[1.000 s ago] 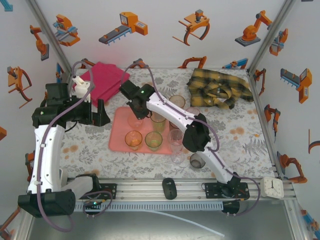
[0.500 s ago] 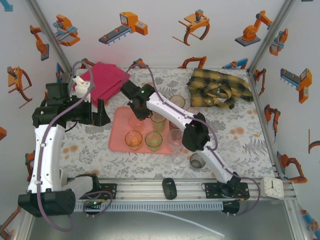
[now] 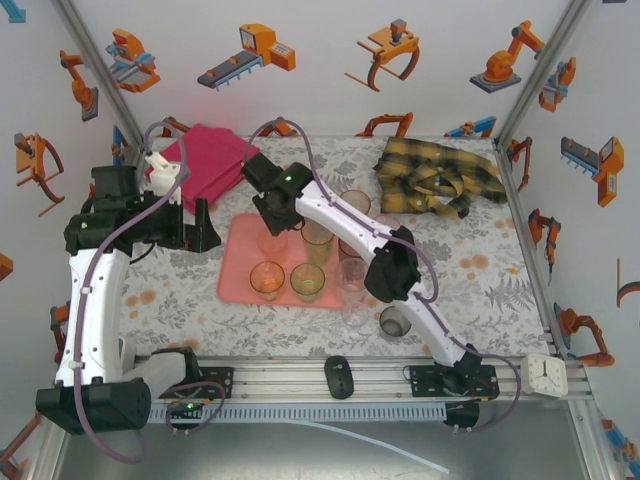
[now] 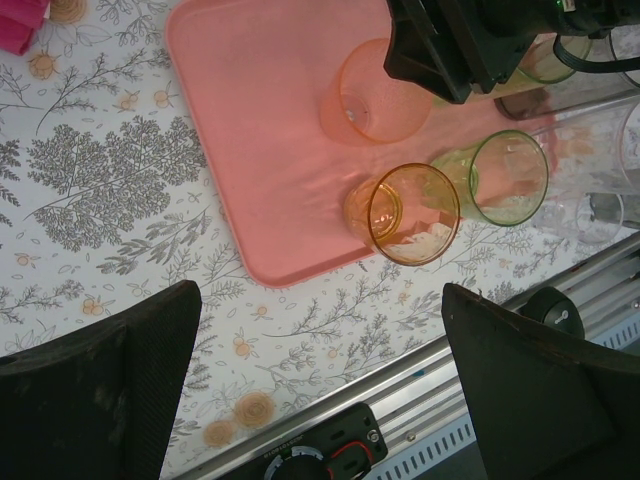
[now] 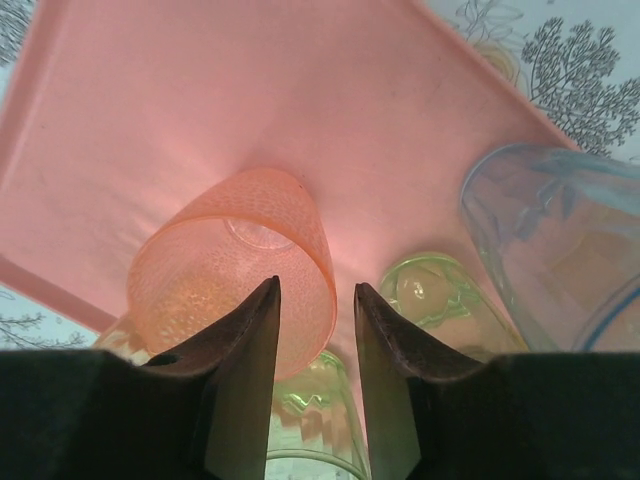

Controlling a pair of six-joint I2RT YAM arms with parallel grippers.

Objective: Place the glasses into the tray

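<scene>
The salmon-pink tray (image 3: 238, 280) lies mid-table. On it stand a pink glass (image 3: 270, 243), an amber glass (image 3: 267, 279) and two green glasses (image 3: 307, 282) (image 3: 317, 240). My right gripper (image 3: 272, 225) hovers over the pink glass (image 5: 230, 260). The right gripper (image 5: 317, 290) is open, one finger inside the rim, one outside, with gaps on both sides. A blue-grey glass (image 5: 555, 240) stands at the tray's edge. Clear glasses (image 3: 352, 272) and a dark glass (image 3: 396, 321) stand on the cloth to the right. My left gripper (image 4: 320, 390) is open above the table, left of the tray (image 4: 260, 120).
A folded magenta cloth (image 3: 205, 160) lies back left and a yellow plaid shirt (image 3: 440, 175) back right. A small clock (image 3: 545, 375) sits at the front right corner. The metal rail (image 3: 330, 385) runs along the near edge.
The right jaws have spread apart and let go of the pink glass, which now stands on the tray. The left arm has not moved.
</scene>
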